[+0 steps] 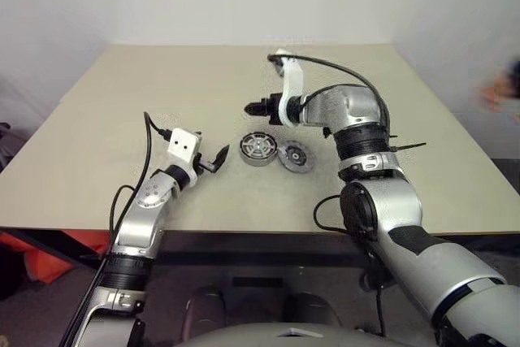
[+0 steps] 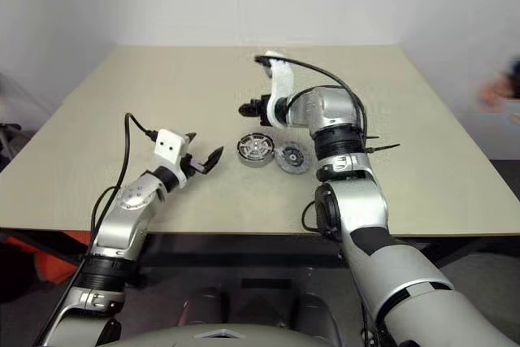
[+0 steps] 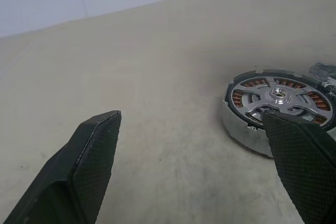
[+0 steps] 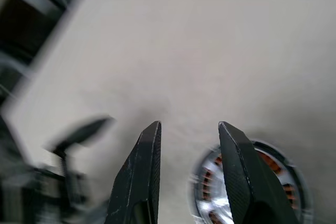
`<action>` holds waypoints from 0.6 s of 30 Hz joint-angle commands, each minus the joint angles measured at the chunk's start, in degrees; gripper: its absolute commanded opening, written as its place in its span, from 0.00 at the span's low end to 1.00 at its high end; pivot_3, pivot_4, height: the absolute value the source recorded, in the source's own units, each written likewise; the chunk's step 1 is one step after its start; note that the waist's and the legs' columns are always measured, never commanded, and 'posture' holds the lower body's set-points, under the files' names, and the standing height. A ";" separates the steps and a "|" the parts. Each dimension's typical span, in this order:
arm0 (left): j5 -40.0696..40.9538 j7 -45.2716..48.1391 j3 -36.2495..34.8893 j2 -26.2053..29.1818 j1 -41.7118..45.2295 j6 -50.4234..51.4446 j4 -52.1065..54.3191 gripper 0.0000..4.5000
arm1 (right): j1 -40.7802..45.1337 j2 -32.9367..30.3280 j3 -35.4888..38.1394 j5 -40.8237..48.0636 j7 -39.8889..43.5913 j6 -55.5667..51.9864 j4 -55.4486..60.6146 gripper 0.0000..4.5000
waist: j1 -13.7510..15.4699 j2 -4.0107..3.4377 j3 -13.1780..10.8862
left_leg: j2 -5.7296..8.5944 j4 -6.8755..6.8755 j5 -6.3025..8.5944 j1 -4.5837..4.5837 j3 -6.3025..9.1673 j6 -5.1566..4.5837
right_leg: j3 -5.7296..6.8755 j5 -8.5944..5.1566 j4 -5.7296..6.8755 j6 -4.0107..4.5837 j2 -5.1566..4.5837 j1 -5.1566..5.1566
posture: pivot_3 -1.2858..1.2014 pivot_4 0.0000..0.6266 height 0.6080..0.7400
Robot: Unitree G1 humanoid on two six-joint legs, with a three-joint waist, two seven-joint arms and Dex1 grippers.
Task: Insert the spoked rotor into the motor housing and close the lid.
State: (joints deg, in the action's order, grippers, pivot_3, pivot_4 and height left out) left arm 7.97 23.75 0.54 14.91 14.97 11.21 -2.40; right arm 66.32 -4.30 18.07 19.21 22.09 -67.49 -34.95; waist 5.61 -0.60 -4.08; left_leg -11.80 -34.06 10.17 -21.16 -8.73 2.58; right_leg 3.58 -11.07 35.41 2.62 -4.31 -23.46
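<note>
Tabletop [image 1: 122, 111]: beige, plain surface; carries two round metal parts near its middle.
Motor housing [image 1: 258, 148]: shallow silver can, lying flat, open face up; copper windings show between the spokes of a grey wheel.
Rotor [image 3: 279, 97]: spoked grey wheel with a bright centre hub, sitting inside the motor housing.
Lid [image 1: 296, 157]: round grey cap with a dark rim, flat on the tabletop just beside the housing on the robot's right; whether the two touch cannot be told.
Left claw [image 1: 214, 159]: fingers wide apart, holding nothing; low over the tabletop, near the housing on its left, pointing toward it.
Left claw fingers [image 3: 86, 169]: black, textured pads; in the left wrist view one overlaps the near edge of the housing.
Right claw [image 1: 253, 107]: fingers partly apart, nothing between them; raised above the tabletop, behind the housing.
Right claw fingers [image 4: 140, 174]: black, tapered; the housing lies below and beside them.
Cables [image 1: 345, 71]: black, looping over both forearms.
Markings: no readable brand, label or writing on any part.
Obstructions: none between either claw and the parts.
</note>
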 commanded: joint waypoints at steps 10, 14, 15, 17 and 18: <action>0.01 3.34 1.08 -0.26 5.51 -2.14 -3.77 1.00 | -8.60 3.48 12.75 9.32 -11.35 -11.11 18.40 0.42 | -0.08 -0.01 0.00 | -0.01 0.06 -0.17 0.10 -0.01 0.28 | 0.00 -0.11 0.02 -0.20 0.02 0.00 | 0.52 0.00 1.00; -0.06 3.71 1.39 -0.44 6.28 -2.57 -4.69 1.00 | -9.48 4.03 13.48 9.86 -13.34 -12.00 20.13 0.42 | -0.03 -0.01 0.00 | 0.00 0.12 -0.17 0.12 -0.01 0.29 | 0.00 -0.11 0.00 -0.21 0.02 0.02 | 0.52 0.00 1.00; -0.06 3.74 1.39 -0.46 6.32 -2.62 -4.75 1.00 | -9.60 4.09 13.51 9.99 -13.61 -12.08 20.31 0.42 | -0.02 -0.01 0.00 | 0.00 0.13 -0.17 0.12 -0.01 0.29 | 0.00 -0.11 -0.01 -0.21 0.01 0.02 | 0.52 0.00 1.00; -0.04 3.81 1.39 -0.47 6.30 -2.65 -4.76 1.00 | -9.89 3.97 13.16 10.20 -13.84 -12.01 20.39 0.42 | -0.02 -0.01 0.00 | 0.01 0.14 -0.17 0.12 -0.01 0.29 | 0.00 -0.11 -0.03 -0.21 0.01 0.02 | 0.52 0.00 1.00; -0.02 3.86 1.35 -0.45 6.27 -2.72 -4.83 1.00 | -10.09 3.87 12.75 10.25 -13.81 -11.72 20.36 0.42 | -0.01 -0.01 0.00 | 0.01 0.16 -0.18 0.11 -0.01 0.30 | 0.00 -0.11 -0.04 -0.21 0.01 0.02 | 0.52 0.00 1.00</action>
State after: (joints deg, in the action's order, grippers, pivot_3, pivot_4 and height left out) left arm 7.92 27.45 2.04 14.36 20.12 9.72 -8.38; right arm 55.67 -0.36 30.97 27.75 8.56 -79.29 -17.00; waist 5.60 -0.61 -4.08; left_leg -11.80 -33.88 9.99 -21.05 -8.75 2.88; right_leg 3.58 -11.18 35.36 2.41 -4.30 -23.44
